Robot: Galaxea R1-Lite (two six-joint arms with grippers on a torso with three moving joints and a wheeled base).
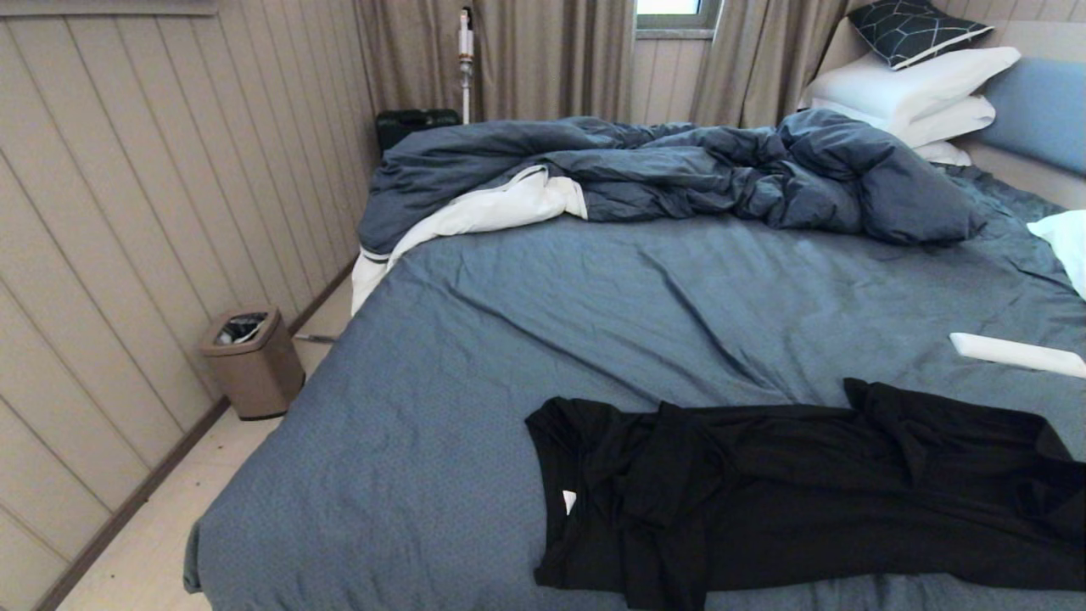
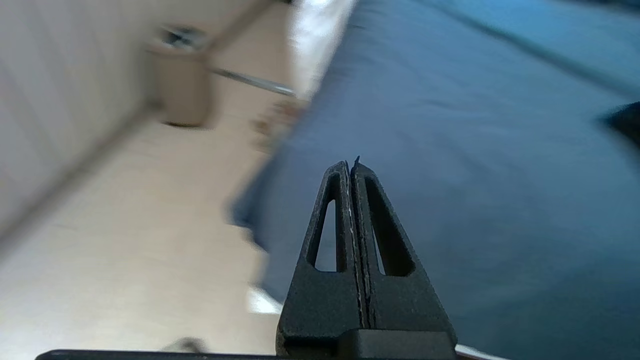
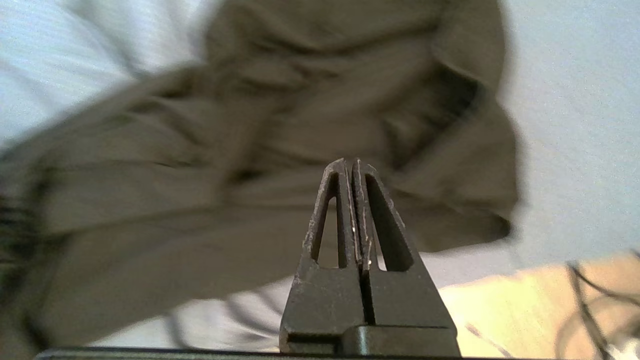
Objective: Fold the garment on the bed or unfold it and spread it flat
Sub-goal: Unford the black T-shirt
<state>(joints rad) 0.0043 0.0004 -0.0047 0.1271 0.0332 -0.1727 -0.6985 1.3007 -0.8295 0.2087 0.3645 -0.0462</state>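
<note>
The garment [image 1: 806, 492] lies bunched on the bed [image 1: 475, 382] while the right gripper [image 3: 350, 162] above it and the left gripper [image 2: 351, 162] are both clenched empty.

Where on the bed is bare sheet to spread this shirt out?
Bare sheet lies between the rumpled duvet and the black T-shirt, and left of the shirt to the bed's edge. The right side is crowded by a white object.

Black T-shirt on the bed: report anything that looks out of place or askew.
The T-shirt lies bunched in folds near the front edge of the bed, not flat. The duvet behind is heaped and rumpled.
</note>
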